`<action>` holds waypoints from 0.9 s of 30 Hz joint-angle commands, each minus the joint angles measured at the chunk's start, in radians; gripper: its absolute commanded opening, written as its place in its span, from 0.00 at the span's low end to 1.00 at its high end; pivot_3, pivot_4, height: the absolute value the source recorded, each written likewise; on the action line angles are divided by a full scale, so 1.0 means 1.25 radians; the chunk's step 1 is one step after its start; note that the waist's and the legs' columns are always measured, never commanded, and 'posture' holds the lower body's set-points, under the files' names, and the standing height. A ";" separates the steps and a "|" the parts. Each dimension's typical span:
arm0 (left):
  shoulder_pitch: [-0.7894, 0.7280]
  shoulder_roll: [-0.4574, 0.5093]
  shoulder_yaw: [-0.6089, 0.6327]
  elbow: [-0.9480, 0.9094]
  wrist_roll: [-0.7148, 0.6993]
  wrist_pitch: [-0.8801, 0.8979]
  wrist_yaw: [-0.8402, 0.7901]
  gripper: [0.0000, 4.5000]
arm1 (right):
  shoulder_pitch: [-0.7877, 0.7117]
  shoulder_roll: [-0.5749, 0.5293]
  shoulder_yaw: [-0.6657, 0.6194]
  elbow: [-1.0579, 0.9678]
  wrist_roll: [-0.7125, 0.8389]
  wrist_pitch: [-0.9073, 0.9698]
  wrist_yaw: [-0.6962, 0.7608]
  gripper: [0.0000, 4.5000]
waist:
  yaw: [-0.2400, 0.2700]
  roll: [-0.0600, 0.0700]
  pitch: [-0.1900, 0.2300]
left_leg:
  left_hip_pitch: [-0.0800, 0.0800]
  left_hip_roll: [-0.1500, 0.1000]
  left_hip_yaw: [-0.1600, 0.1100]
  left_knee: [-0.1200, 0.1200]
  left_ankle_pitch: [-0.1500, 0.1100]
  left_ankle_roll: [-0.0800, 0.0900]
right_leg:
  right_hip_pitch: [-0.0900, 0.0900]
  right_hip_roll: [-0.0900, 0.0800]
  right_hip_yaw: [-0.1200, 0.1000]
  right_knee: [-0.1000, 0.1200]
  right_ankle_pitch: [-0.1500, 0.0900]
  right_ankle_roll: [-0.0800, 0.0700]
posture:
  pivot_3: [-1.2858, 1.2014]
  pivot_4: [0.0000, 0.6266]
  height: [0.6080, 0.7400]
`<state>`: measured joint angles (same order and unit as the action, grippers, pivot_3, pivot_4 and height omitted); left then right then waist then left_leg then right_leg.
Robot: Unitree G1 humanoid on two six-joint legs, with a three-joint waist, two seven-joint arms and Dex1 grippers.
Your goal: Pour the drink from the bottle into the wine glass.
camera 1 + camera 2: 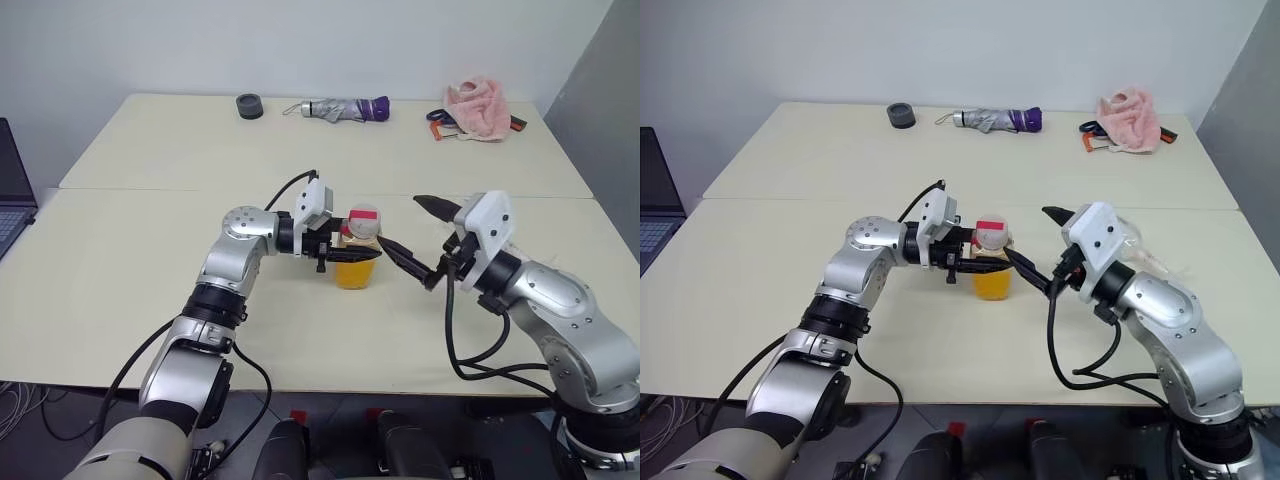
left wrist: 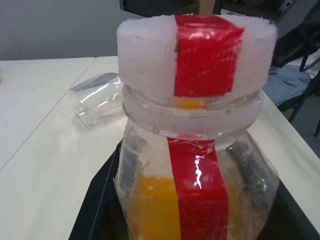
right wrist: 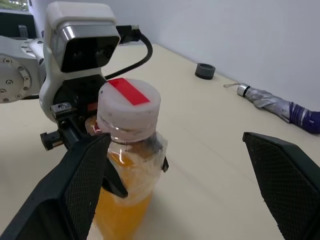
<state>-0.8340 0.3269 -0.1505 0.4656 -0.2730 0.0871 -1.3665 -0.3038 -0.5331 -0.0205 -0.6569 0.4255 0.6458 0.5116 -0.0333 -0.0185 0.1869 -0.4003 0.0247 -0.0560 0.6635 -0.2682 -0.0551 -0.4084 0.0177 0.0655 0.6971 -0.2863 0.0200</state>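
left gripper (image 1: 345, 256) grips bottle (image 1: 357, 262); glass (image 2: 97, 99) seemingly toppled.

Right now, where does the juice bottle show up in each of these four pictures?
Left eye view: the bottle is in the air over mid-table, clamped by the left gripper.
Right eye view: bottle at centre, beside the open right gripper.
Left wrist view: bottle up close.
Right wrist view: bottle lower left.
Shared landmark: the red stripe across its white cap.
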 commanded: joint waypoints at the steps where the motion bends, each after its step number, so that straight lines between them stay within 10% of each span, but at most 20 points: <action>1: -0.009 0.001 0.010 -0.020 -0.012 -0.015 -0.003 0.40 | 0.006 -0.026 -0.032 -0.026 0.030 0.001 0.028 1.00 | 0.000 0.000 0.000 | 0.000 0.000 0.000 0.000 0.000 0.000 | 0.000 0.000 0.000 0.000 0.000 0.000 | 0.52 0.24 1.00; 27: -0.015 0.001 0.008 -0.020 -0.013 -0.020 -0.009 0.40 | -0.177 0.002 0.008 0.111 0.208 0.107 0.056 1.00 | 0.000 0.000 0.000 | 0.000 0.000 0.000 0.000 0.000 0.000 | 0.000 0.000 0.000 0.000 0.000 0.000 | 0.52 0.24 1.00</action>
<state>-0.8342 0.3292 -0.1512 0.4658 -0.2731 0.0797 -1.3689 -0.4991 -0.5371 -0.0148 -0.5195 0.6941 0.8003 0.5719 -0.0336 -0.0185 0.1869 -0.4000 0.0249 -0.0559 0.6640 -0.2682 -0.0551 -0.4080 0.0177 0.0655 0.6974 -0.2862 0.0199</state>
